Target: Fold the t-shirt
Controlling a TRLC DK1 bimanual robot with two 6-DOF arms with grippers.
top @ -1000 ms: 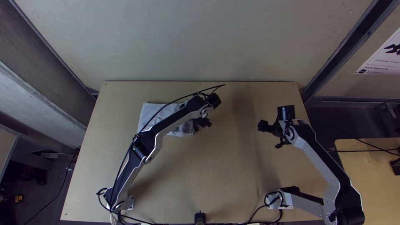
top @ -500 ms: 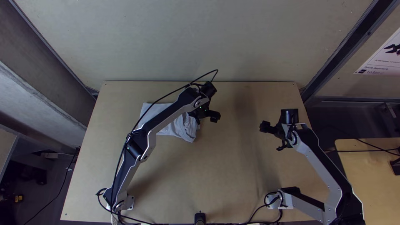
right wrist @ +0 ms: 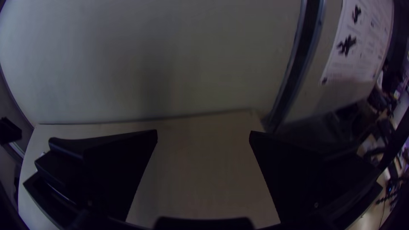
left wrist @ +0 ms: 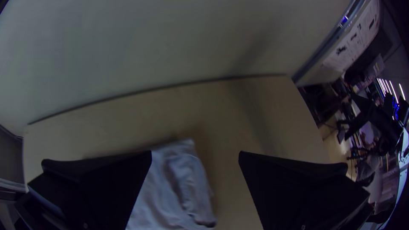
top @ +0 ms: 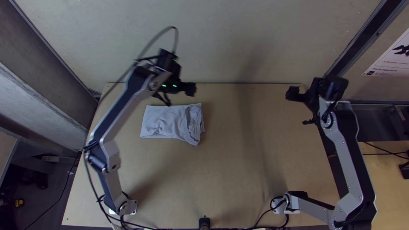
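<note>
On the table [top: 230,183], the t-shirt [top: 164,123] lies left of centre, folded into a compact bundle, right-hand end rumpled. The right gripper [top: 300,107], wide open and empty, is raised by the right edge. Farther off, the left gripper [top: 178,95], also wide open and empty, hangs beyond the bundle. Assessment: folding appears finished or nearly so; next, square the rumpled end or park both arms.
</note>
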